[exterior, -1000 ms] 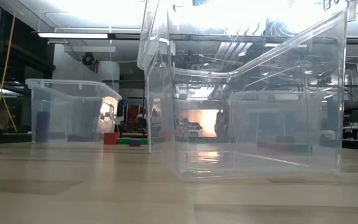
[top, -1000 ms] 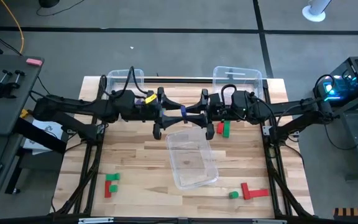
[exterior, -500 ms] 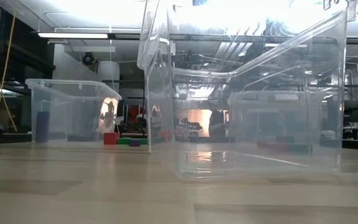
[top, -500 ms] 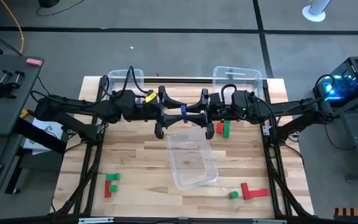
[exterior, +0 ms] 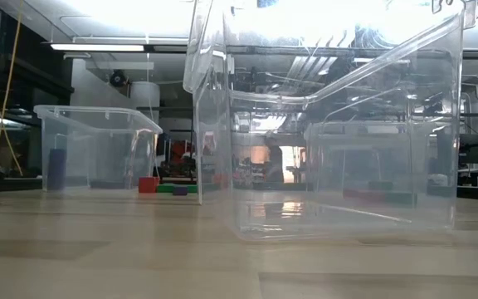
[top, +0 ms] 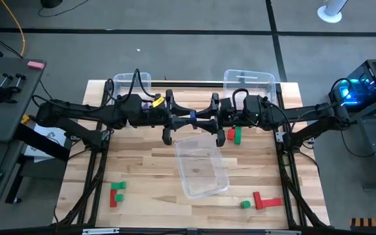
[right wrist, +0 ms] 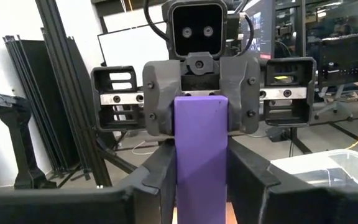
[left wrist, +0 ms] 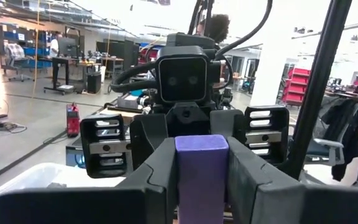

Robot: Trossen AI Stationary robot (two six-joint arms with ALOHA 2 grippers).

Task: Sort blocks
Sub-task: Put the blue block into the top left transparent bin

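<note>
While arms met above far edge of clear bin (top: pixel 202 166), my left gripper (top: pixel 187 119) and right gripper (top: pixel 200 120) both clamped same purple block (top: pixel 192 119), one end each, held midair between them.

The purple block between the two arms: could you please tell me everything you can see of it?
The purple block is a long, smooth, solid-coloured bar with square ends, looking like painted wood or plastic. It hangs upright in the air above the far end of the clear bin, touching nothing on the table. The left pincer clamps one end and the right pincer the other, their fingers flat against its sides.
</note>
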